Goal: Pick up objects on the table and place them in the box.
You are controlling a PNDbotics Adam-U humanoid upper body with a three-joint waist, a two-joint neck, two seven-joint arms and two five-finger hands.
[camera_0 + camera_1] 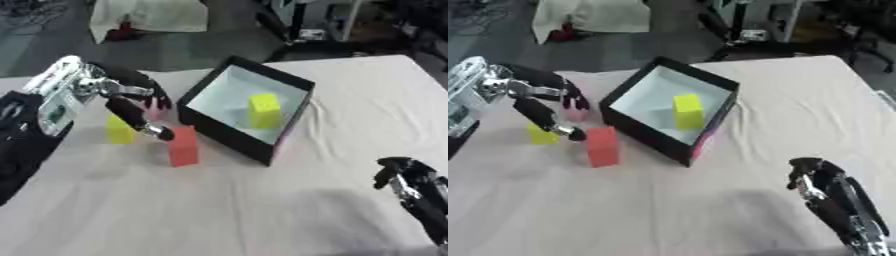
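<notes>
A red upright block (183,145) is seen standing on the white cloth-covered table (262,210), toward its left side and just beside the left corner of the black open box with a pale inner lining (296,123). A thumb tip of the left hand (131,100) is held right at the block's upper left edge, while the other fingers (160,97) are spread and only partly bent; nothing is gripped yet, and whether the thumb touches the block cannot be told. A yellow block (120,131) stands further toward the left edge of the table, partly hidden behind the thumb, and something pink (154,113) is glimpsed behind the fingers, too hidden to be made out.

A second yellow block (264,110) already lies inside the box.

The red block could be tipped or pushed against the box wall if it is pressed from one side only, since it stands close beside the box. The yellow block just beside the hand could be knocked over as the fingers close. The high near wall of the box stands between the red block and the inside, so a low carry could catch on the rim.

The right hand (820,182) is held idle near the table's near right corner, its fingers relaxed and holding nothing.
</notes>
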